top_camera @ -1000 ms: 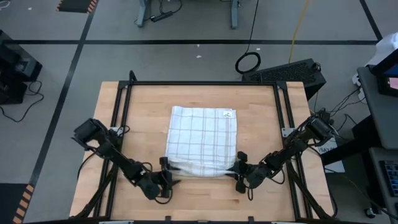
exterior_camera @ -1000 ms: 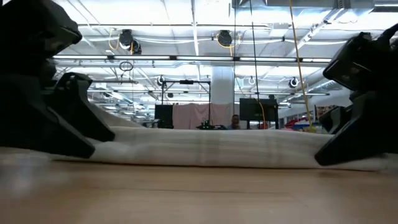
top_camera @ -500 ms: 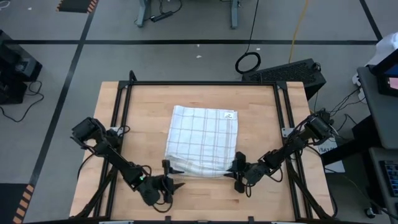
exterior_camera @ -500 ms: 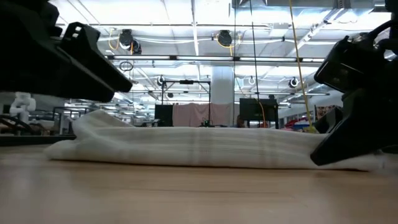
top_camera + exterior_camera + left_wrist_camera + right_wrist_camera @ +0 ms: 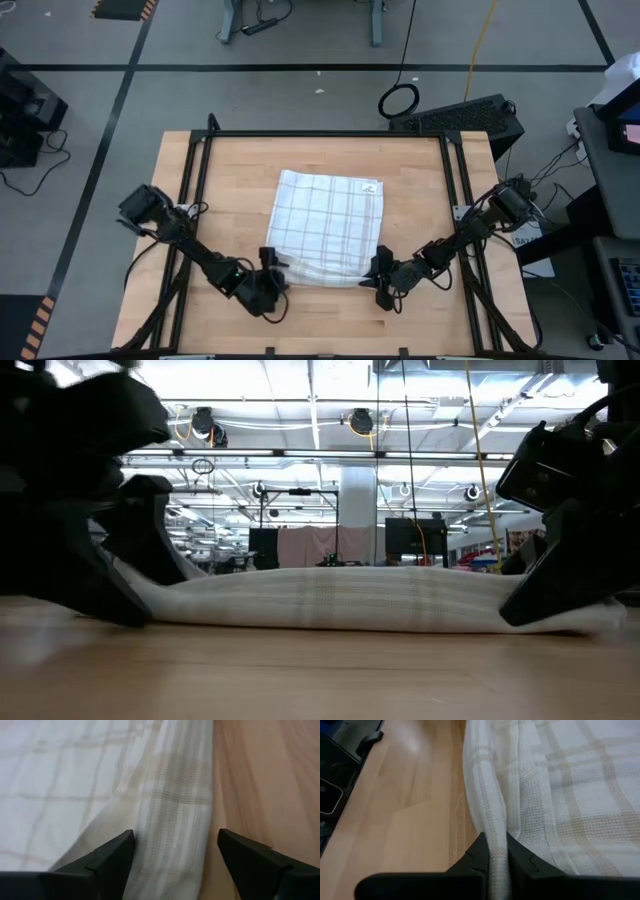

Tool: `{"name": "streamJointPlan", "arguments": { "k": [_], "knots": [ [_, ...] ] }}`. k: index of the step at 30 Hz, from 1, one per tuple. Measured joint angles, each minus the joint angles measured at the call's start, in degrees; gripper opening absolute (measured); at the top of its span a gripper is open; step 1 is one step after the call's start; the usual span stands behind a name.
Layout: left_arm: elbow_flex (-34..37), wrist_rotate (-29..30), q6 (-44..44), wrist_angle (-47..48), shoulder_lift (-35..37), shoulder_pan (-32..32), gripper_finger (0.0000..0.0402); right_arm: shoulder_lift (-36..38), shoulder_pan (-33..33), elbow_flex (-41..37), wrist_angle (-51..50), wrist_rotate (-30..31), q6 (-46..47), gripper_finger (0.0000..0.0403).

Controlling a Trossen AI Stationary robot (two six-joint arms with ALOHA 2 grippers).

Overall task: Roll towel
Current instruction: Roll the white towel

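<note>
While right pincer [image 5: 492,857] nips towel [image 5: 325,225] (left pincer [image 5: 172,852] agape)

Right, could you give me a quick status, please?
Left tool open, straddling the towel's rolled near edge. Right tool shut on it. Nothing in the way.

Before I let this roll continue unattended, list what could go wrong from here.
1. The right end effector pinches the towel at its rolled edge, while the left end effector stands open astride the other end. Rolling now would likely skew the roll.
2. The left fingers may close on a single layer and loosen the roll.
3. The label end lies flat and could drag across the table.
</note>
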State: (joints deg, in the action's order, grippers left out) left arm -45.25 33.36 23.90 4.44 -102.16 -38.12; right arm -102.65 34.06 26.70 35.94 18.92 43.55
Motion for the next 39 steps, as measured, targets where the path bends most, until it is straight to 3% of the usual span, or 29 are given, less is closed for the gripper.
{"name": "streamJointPlan", "arguments": {
  "k": [3, 5, 10, 12, 18, 23, 32, 36, 39],
  "knots": [
    [-0.1, -2.2, 2.6, 0.9, 0.1, 1.6, 0.0277, 0.0, 0.0, 0.0, 0.4, -0.4, 0.0, 0.0022],
    [-0.1, -3.5, 2.8, 0.8, 0.1, 2.1, 0.0239, 0.3, 0.0, 0.0, 0.8, -2.0, -0.4, 0.0022],
    [0.1, -9.1, 5.3, -0.5, 2.2, 2.9, 0.0062, 4.0, -0.1, -0.3, -1.0, -3.9, -0.9, 0.0026],
    [0.1, -11.1, 9.7, -0.2, 3.7, 3.1, 0.002, 6.5, 0.0, -0.3, -2.1, -3.7, -3.9, 0.0036],
    [0.2, -20.8, 19.2, 0.0, 7.1, 5.5, 0.0022, 16.3, 1.8, -0.2, -13.7, -2.7, -12.6, 0.0118],
    [0.2, -27.3, 23.8, -0.2, 7.8, 10.1, 0.0008, 19.2, 7.3, -0.2, -14.6, 5.5, -19.7, 0.0193],
    [0.7, -37.5, 25.2, -0.7, 7.8, 16.9, 0.0008, 5.7, 13.3, 3.6, -9.1, 19.5, -29.4, 0.0266],
    [2.8, -39.1, 27.1, -2.7, 7.8, 18.7, 0.0008, -1.2, 11.9, 7.6, -10.3, 22.4, -30.3, 0.0265],
    [4.7, -40.4, 28.6, -5.9, 7.9, 19.0, 0.0008, -3.9, 10.0, 10.3, -12.4, 23.2, -27.7, 0.0242]
  ]
}}
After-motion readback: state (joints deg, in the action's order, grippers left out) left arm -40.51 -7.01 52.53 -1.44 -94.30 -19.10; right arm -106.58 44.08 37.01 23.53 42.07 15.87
